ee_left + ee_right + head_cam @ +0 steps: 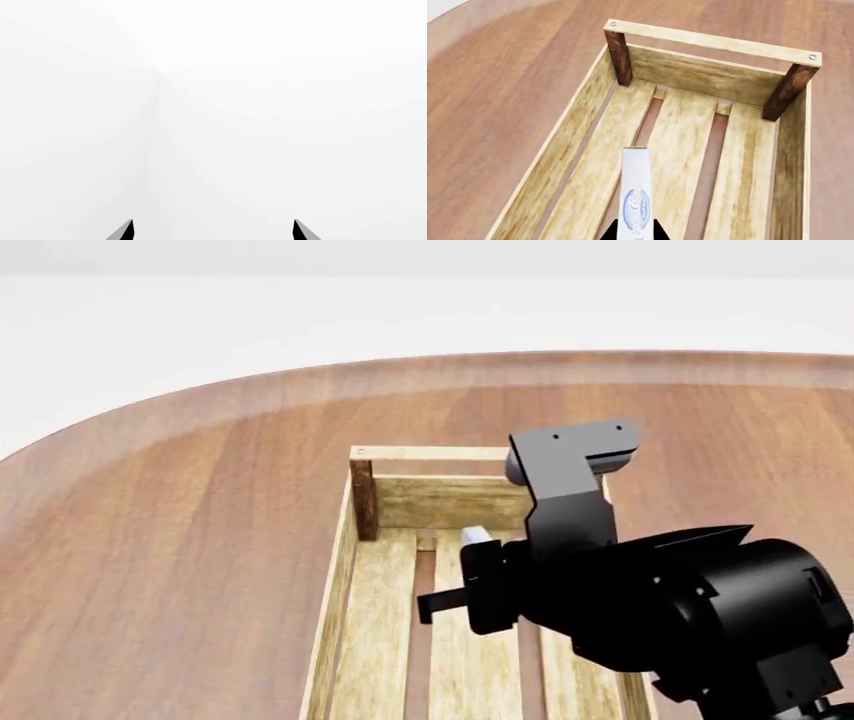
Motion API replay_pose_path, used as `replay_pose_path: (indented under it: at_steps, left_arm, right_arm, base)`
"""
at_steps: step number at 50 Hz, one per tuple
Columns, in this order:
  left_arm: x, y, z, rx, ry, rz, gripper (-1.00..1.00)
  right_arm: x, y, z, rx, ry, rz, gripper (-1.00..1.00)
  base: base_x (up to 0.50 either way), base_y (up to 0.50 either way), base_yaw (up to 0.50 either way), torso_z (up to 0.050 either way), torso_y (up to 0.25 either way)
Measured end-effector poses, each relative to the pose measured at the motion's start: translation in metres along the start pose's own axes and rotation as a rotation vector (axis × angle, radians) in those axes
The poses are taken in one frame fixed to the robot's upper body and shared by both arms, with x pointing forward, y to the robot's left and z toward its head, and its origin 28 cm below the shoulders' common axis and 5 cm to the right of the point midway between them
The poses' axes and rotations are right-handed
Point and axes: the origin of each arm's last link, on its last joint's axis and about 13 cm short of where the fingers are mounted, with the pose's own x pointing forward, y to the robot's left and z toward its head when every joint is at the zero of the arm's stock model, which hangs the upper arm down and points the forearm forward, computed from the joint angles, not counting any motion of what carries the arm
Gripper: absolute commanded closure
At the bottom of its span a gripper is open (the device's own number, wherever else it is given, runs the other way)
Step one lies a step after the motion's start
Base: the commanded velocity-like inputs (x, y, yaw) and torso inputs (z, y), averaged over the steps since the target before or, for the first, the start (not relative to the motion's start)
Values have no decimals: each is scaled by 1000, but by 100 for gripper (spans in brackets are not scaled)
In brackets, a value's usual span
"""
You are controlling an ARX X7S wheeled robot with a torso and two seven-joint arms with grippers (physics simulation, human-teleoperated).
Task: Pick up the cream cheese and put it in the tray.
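Tray (594,145): wooden slatted crate on the brown table (174,540); nothing lies on its floor slats
Cream cheese (636,192): white box with a blue oval logo, held above the tray's floor, inside its walls; only a white tip shows in the head view
Right gripper (630,231): jaws pinching the cream cheese
Left gripper (213,231): jaws spread; only blank white before them

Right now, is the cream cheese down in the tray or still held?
Still held: the cream cheese sits between the right claw tips, edge-up above the tray slats.
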Motion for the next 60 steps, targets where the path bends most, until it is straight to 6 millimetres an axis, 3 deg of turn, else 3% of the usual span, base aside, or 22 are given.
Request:
replay_pose_path:
  at_steps: [60]
  left_arm:
    - [0,-1,-1,5,-1,5,-100]
  right_arm:
    - [0,2,-3,-19,-15,18,100]
  base:
    - [0,0,0,0,-89]
